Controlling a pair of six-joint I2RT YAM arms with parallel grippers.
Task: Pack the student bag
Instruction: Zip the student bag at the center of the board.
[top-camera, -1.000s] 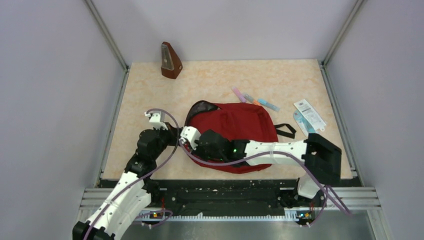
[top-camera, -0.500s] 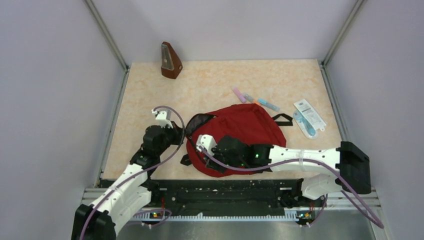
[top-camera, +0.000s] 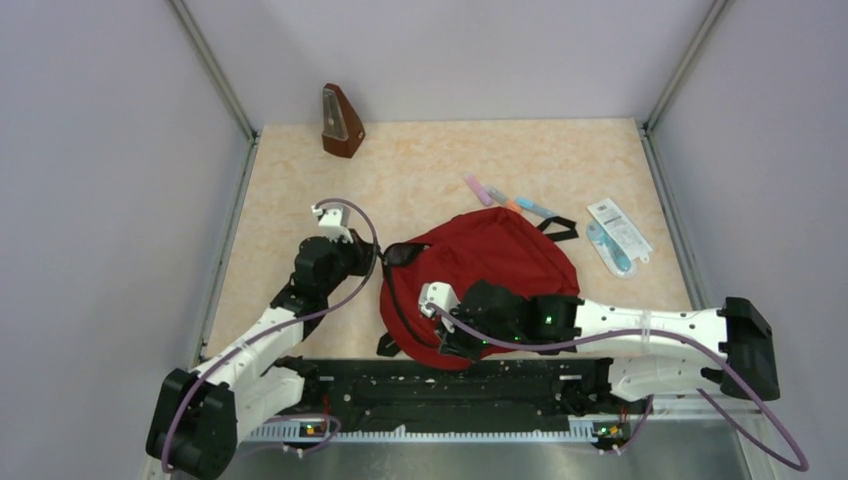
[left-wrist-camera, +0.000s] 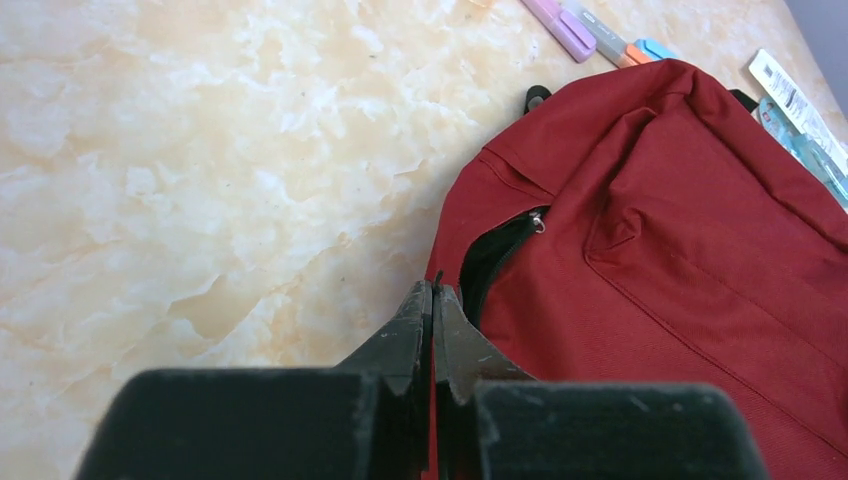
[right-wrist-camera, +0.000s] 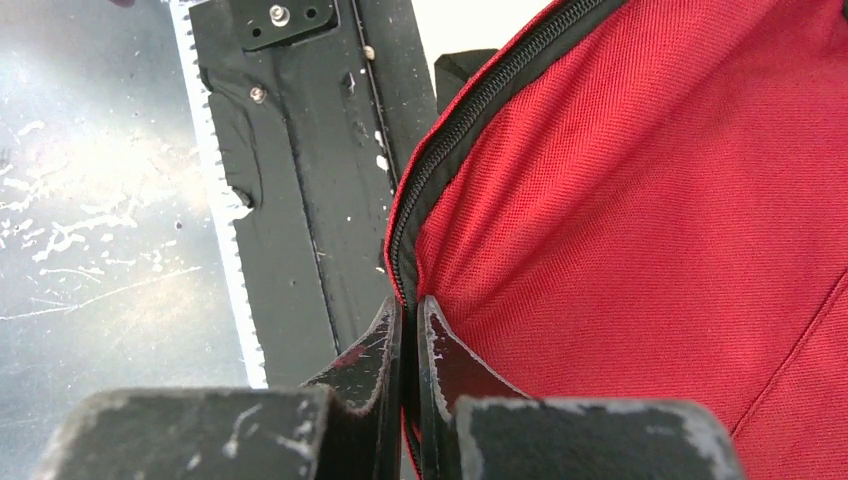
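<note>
Pinching the student bag (top-camera: 490, 262) from two sides: left fingers (left-wrist-camera: 414, 322) pressed together on what looks like the red lip of its open zip mouth, right fingers (right-wrist-camera: 384, 340) clamped on the black zipper trim at its near edge. Lies slumped on the surface (top-camera: 440, 160), toward the near side, its lower edge just beside the black rail (right-wrist-camera: 300, 170). Reads from above as one rumpled red mound, with a dark gap at the left end and a black strap (top-camera: 560, 228) poking out behind. Shows only from the left wrist a small zip pull (left-wrist-camera: 537, 222) at the top of that gap and a folded ridge across the front panel. Shows only from the right wrist the zipper running straight down between the closed fingertips. Takes in, overhead, the wider spread: markers (top-camera: 508, 197) just behind the bag, a flat packet (top-camera: 618, 232) near its right, a brown metronome (top-camera: 341, 122) well apart at the far left.
</note>
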